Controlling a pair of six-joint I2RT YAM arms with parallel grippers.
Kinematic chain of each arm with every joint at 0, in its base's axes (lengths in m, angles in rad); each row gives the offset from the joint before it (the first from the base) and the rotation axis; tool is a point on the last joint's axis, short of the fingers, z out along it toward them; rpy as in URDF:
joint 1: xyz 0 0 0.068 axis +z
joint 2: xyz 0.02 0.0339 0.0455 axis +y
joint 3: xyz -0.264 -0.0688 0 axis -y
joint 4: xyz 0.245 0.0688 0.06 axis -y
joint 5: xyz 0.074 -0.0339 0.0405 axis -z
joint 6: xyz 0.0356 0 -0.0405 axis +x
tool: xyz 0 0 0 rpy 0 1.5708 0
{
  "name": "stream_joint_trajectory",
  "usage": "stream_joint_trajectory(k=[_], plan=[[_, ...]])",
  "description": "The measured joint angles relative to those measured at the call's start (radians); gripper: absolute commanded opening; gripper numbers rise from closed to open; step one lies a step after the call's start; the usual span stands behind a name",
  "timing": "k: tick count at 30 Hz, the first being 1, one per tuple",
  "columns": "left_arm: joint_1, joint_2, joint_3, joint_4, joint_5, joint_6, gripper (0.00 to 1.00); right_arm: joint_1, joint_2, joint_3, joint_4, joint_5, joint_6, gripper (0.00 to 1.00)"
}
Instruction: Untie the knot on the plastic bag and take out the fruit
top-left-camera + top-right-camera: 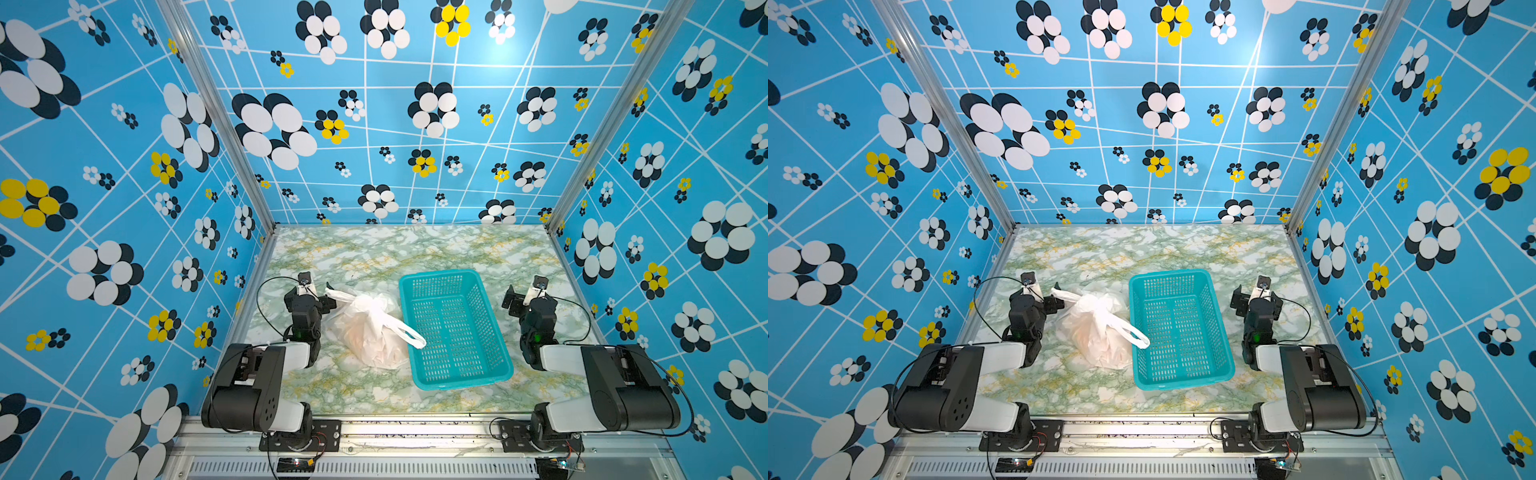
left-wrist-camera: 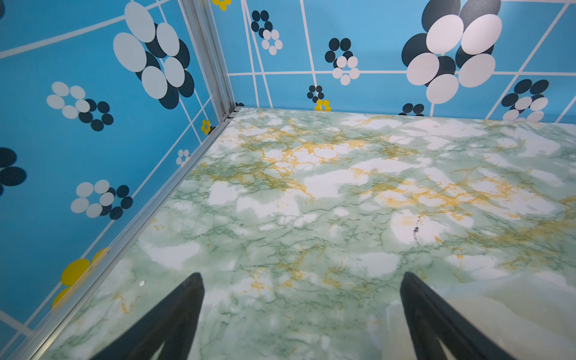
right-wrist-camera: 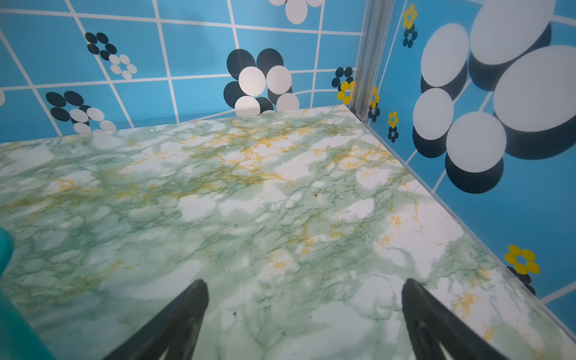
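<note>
The plastic bag (image 1: 368, 332) (image 1: 1096, 332) lies tied on the marble table, left of centre in both top views. Its knot (image 1: 369, 305) (image 1: 1099, 305) is a bunched lump on top, with one handle loop trailing left and the other draped over the basket rim. The fruit (image 1: 359, 338) shows only as faint orange shapes through the plastic. My left gripper (image 1: 309, 293) (image 2: 302, 277) hangs open just left of the bag, holding nothing; bag plastic (image 2: 498, 311) sits beside one finger. My right gripper (image 1: 528, 295) (image 3: 304, 282) is open and empty, right of the basket.
A teal mesh basket (image 1: 461, 380) (image 1: 1167, 275) stands beside the bag on its right, with nothing in it; its edge (image 3: 15, 327) shows in the right wrist view. Blue patterned walls close the table on the left, right and far sides.
</note>
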Motion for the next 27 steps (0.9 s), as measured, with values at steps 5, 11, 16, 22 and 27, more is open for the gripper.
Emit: stream_joint_trajectory(k=[5,11,16,22,27], plan=[[0.0,-0.082,0.011,-0.13,-0.037,-0.009,0.99,0.037,-0.025,0.034,-0.087,0.042,-0.011,0.99],[-0.001,-0.259,0.124,-0.42,-0.082,-0.053,0.99,0.044,-0.134,0.148,-0.327,0.088,0.031,0.99],[-0.001,-0.364,0.113,-0.444,-0.095,-0.086,0.99,0.044,-0.138,0.172,-0.353,0.141,0.045,0.99],[0.0,-0.422,0.08,-0.55,-0.075,-0.14,0.99,0.044,-0.216,0.139,-0.426,0.154,0.065,0.99],[0.001,-0.572,0.106,-0.639,0.062,-0.227,0.99,0.044,-0.549,0.169,-0.667,0.14,0.265,0.99]])
